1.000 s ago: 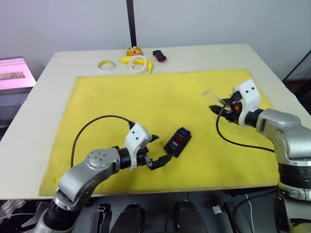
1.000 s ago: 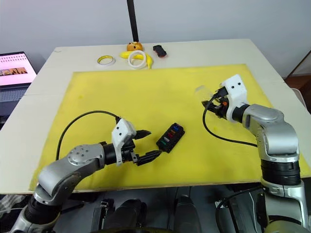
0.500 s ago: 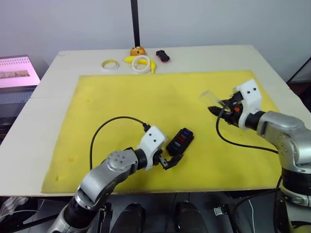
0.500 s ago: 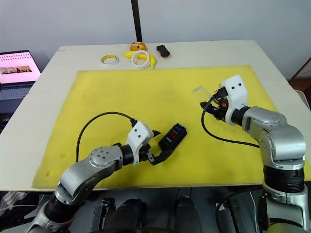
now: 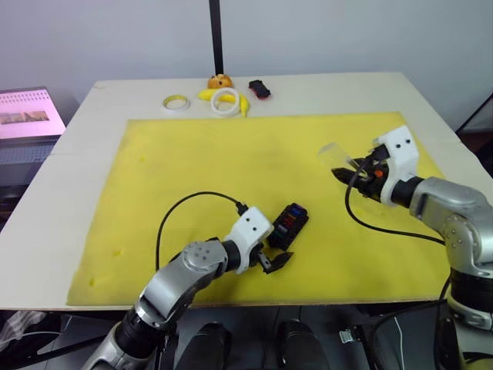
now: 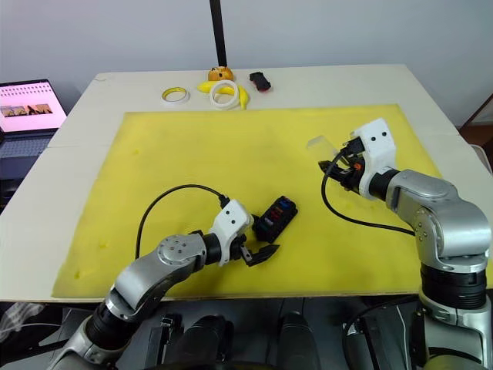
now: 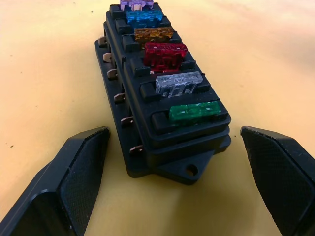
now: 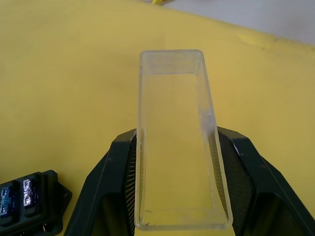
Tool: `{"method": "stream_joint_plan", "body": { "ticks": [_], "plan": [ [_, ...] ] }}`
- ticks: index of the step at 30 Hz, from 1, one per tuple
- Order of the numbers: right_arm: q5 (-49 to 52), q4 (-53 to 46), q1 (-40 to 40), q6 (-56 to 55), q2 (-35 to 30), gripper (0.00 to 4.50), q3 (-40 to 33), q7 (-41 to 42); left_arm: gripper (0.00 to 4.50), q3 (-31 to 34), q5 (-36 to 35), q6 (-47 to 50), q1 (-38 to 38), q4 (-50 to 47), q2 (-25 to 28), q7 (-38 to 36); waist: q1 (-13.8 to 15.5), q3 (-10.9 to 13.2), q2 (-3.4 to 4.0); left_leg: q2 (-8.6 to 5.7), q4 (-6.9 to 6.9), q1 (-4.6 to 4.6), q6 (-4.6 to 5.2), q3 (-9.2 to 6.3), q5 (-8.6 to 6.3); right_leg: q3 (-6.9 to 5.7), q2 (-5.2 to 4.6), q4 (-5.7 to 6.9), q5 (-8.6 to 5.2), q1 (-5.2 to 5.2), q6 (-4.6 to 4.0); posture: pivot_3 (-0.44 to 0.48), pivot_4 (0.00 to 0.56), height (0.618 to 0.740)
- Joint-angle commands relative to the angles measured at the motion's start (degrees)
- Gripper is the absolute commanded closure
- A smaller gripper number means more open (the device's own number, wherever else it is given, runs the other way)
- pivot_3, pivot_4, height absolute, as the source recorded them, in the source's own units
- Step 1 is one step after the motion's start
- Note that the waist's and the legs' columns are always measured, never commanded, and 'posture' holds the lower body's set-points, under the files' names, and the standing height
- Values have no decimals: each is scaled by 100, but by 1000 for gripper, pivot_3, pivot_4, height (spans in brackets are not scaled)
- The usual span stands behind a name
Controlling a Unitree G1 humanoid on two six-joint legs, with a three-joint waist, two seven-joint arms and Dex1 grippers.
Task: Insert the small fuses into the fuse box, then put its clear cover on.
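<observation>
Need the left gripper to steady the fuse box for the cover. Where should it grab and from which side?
Grip the fuse box across its two long side walls near the close end, coming in along its length as the left gripper is now lined up. Its open fingers already straddle that end. Stay low on the body, I'd say, so the fuses and top edge stay free for the clear cover.

Yellow mat (image 5: 231, 162) on white table (image 5: 323, 89)

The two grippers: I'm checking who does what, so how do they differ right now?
The right gripper is shut on the clear cover, held above the yellow mat; the left gripper is open and empty. The left gripper sits low, its fingers either side of the fuse box; the right gripper is apart from it.
</observation>
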Motion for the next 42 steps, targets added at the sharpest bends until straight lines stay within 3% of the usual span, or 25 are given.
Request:
{"method": "stream_joint_plan", "body": {
  "ticks": [1,4,7,9,10,14,20,23,27,36,42],
  "plan": [
    [82,-220,-40,-40,-134,2790,-175,-24,0,-57,253,-224,-79,223,-74,32,4,0,0,0,1,0,0,0,0,0,0,-1,0,2,0,0,150,740],
    [128,-255,14,-32,-175,2790,-209,-39,0,-44,362,-289,-133,349,-115,30,10,0,0,0,2,1,0,0,0,0,0,-1,0,4,0,0,150,740],
    [162,-295,96,-39,-206,2790,-249,-44,797,-60,454,-336,-207,454,-103,-9,11,0,0,-1,3,2,0,-1,0,0,0,-1,0,7,0,0,150,740],
    [186,-323,134,-45,-235,2790,-272,-42,1746,-28,463,-381,-267,443,-13,-142,7,0,0,-1,3,3,0,-1,0,-1,0,-1,0,7,0,0,150,740],
    [203,-340,144,-48,-258,2790,-285,-31,1974,4,449,-437,-307,442,67,-254,7,0,0,-1,3,3,0,-1,0,-1,0,-1,0,7,0,0,150,740],
    [424,-529,256,-82,-475,2790,-389,226,1970,192,204,-726,-533,521,495,-1027,-5,0,0,0,1,3,0,-1,0,-1,1,-1,0,5,0,0,150,740],
    [1322,-1122,568,-184,-1007,2790,-805,1244,1971,364,-184,-1844,-1312,1726,1153,-3112,-11,1,1,3,-3,2,0,-2,0,-8,3,-5,0,3,0,0,150,740],
    [1758,-1413,671,-254,-1214,2790,-791,1705,1971,169,-17,-2771,-1693,2611,1243,-4120,-9,1,1,3,-3,1,1,-2,-1,-12,3,-7,0,4,0,0,150,740],
    [1738,-1766,682,-708,-1364,2790,-102,2091,1971,68,148,-3540,-2233,3765,1013,-4997,-6,2,-2,2,-1,0,3,-4,-2,-18,1,-12,0,7,0,0,150,740],
    [371,-1333,545,-1955,-1289,2790,1747,2172,1971,154,623,-4401,-2825,5176,551,-5603,-5,4,-5,0,4,-1,4,-9,-2,-23,0,-10,0,10,1,0,150,740],
    [95,-1116,360,-2128,-1181,2790,2248,2314,1971,241,776,-4537,-2849,5298,452,-5586,1,4,-5,0,6,-1,3,-15,-1,-25,0,-9,1,12,2,0,150,740]
  ]
}}
